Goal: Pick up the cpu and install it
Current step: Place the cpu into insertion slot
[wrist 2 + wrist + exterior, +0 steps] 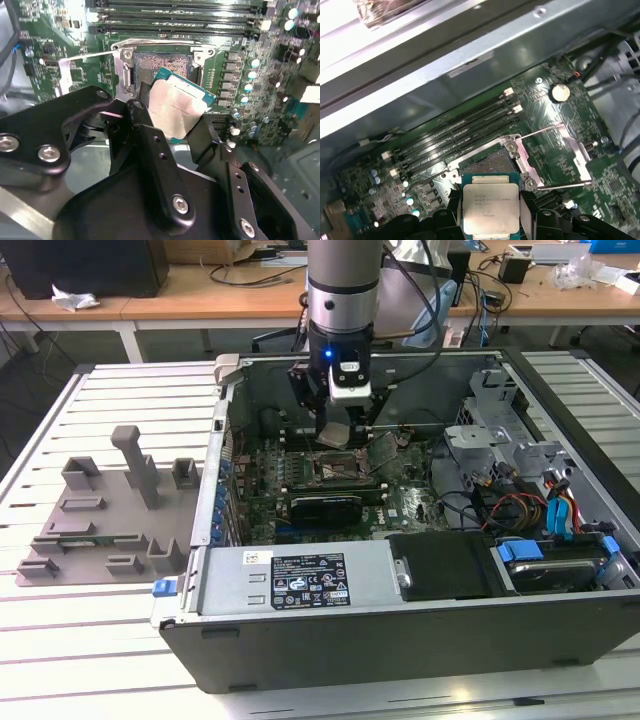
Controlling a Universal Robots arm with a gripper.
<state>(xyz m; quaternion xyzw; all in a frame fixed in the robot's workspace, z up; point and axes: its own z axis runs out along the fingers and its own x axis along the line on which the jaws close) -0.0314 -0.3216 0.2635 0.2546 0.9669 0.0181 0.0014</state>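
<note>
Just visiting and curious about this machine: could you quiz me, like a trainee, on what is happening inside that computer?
1. True or false: the end effector is shut on the cpu.
2. The socket is: A) filled by a chip, B) open and empty, C) covered by a fan.
3. Is the cpu seated in the socket yet?
Key: 1 true; 2 B; 3 no, the end effector holds it off the socket.

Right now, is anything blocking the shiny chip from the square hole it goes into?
Nothing visible. The jaws hold the cpu close over the bare socket, and the socket's metal frame is swung open beside it.
</note>
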